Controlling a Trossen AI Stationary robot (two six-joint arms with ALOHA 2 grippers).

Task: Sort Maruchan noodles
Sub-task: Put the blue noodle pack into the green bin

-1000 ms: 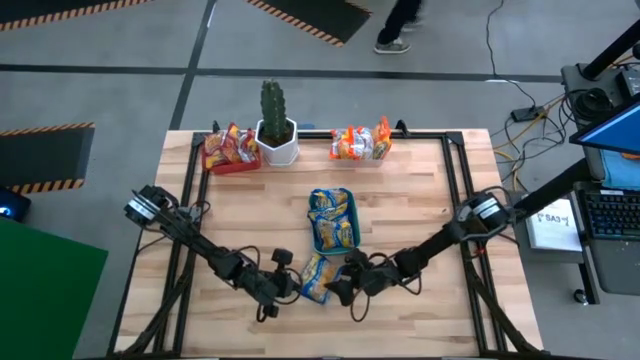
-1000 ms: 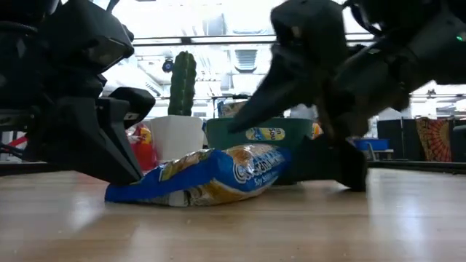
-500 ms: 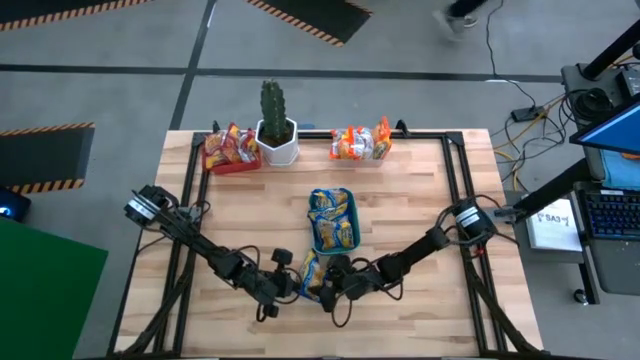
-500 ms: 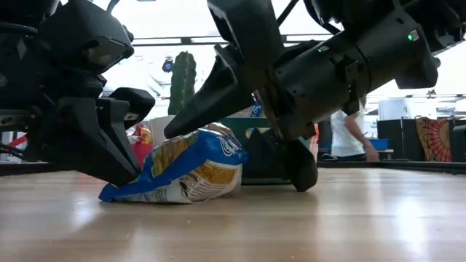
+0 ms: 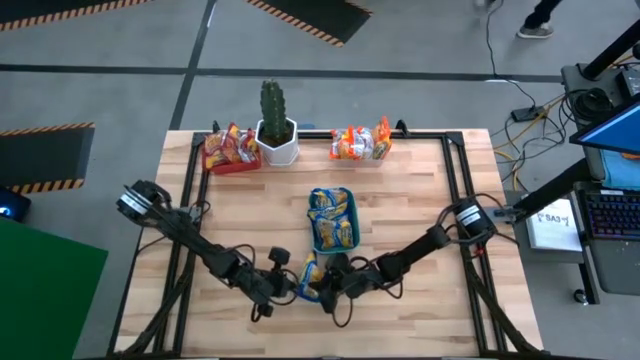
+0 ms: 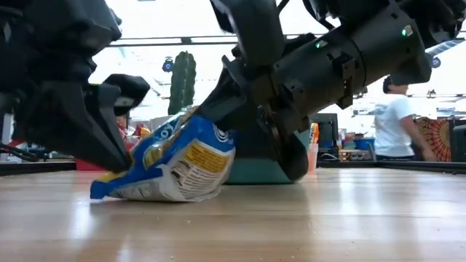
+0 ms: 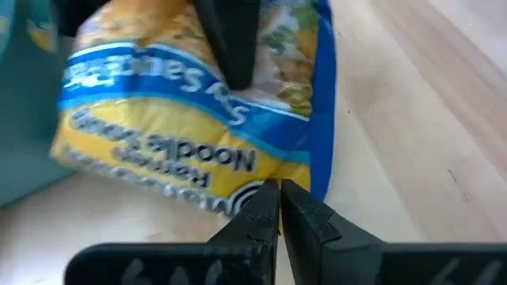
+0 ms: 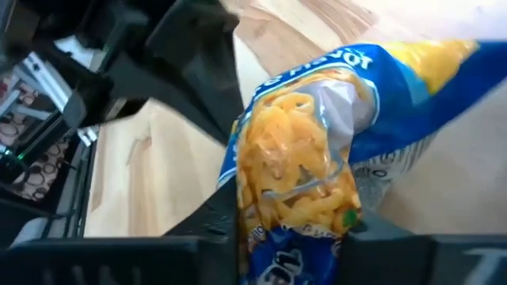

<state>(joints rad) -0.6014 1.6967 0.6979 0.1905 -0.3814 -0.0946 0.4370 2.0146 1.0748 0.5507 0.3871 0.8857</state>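
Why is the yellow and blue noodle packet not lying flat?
It is tipped up. The right gripper holds the packet by one end; its other end rests on the table.

Grey concrete floor [image 5: 120, 60] bearing hazard-striped mats [image 5: 310, 18]; green panel [image 5: 45, 290] sitting left; laptop [image 5: 612, 130] glowing right; person [image 6: 395, 120] standing behind wooden bench [image 5: 400, 200].

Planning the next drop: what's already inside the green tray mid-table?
The green plastic tray holds yellow-blue flat noodle packets, at least two, lying on one another and filling it. Whether more lie beneath them is hidden, and the tray floor is covered.
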